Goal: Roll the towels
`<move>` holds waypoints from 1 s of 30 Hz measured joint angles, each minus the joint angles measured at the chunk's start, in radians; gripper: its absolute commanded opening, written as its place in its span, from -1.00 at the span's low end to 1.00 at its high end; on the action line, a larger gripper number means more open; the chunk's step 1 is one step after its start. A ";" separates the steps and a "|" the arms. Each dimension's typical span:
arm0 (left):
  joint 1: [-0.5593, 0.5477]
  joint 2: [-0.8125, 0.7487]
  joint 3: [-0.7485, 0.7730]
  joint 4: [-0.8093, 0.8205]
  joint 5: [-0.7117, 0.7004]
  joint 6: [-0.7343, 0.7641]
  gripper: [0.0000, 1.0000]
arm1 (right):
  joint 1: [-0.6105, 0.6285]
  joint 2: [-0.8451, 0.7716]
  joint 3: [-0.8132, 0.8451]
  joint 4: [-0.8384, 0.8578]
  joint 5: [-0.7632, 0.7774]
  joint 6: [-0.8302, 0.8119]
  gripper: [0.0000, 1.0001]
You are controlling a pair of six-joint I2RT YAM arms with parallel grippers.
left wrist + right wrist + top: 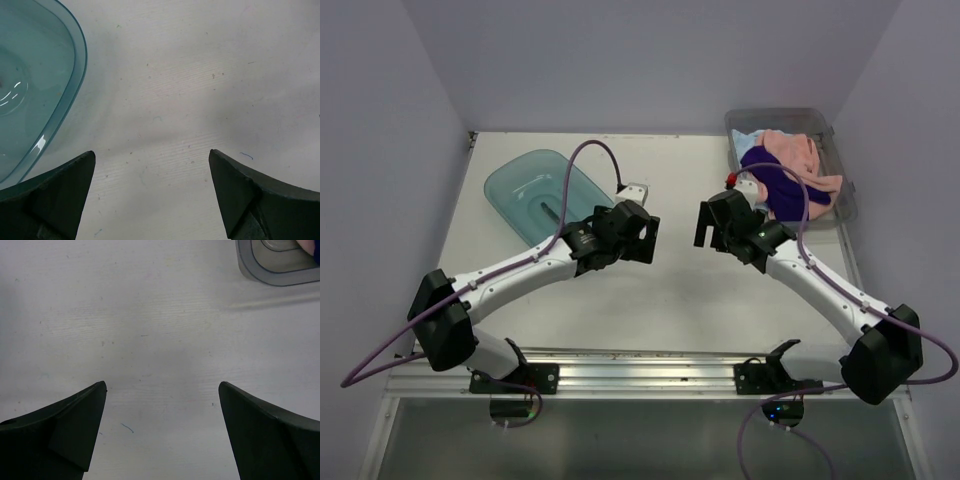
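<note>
- The left gripper [152, 160] is held with its fingers [55, 195] spread wide apart; nothing is held between them, and only bare table [200, 75] is seen below.
- The right gripper [162, 390] is likewise spread wide and empty, above the bare tabletop.
- In the overhead view, both grippers are seen near the middle of the table, facing each other with a gap between them.
- A teal tub [40, 75] is seen just to the left of the left gripper, its rim close to the left finger, but it is not touched.
- A corner of a clear grey bin [280, 265] is seen beyond the right gripper, to its far right.
- The towels are piled in that bin at the far right corner of the table: the purple towel [780, 185] lies nearest the right gripper, the pink towel [800, 158] is draped beside and behind it, and the light blue towel [748, 137] is tucked at the bin's far left end.
- None of the towels is touched by either gripper.
</note>
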 measured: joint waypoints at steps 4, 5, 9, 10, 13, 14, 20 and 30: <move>0.000 0.000 0.001 0.000 -0.004 -0.001 0.99 | 0.000 -0.020 -0.024 0.005 0.001 0.000 0.97; 0.000 0.000 0.001 0.000 -0.004 -0.001 0.99 | 0.000 -0.023 -0.027 0.005 0.001 0.001 0.97; 0.000 0.005 0.002 0.000 -0.003 -0.006 0.99 | -0.002 -0.027 -0.029 0.008 0.009 0.001 0.97; 0.000 0.008 0.002 0.000 -0.002 -0.006 0.99 | -0.007 -0.027 -0.029 0.008 0.008 0.000 0.97; 0.000 0.031 0.005 0.000 0.011 -0.010 0.99 | -0.097 -0.029 -0.029 0.014 -0.038 -0.003 0.93; 0.000 0.039 0.005 0.000 0.018 -0.012 0.99 | -0.137 -0.031 -0.029 0.019 -0.049 -0.006 0.92; 0.000 0.075 0.005 0.001 0.073 -0.035 0.99 | -0.338 0.034 0.094 0.012 -0.091 -0.055 0.12; 0.000 0.109 0.005 0.001 0.114 -0.054 0.99 | -0.560 0.482 0.525 0.024 -0.216 -0.035 0.08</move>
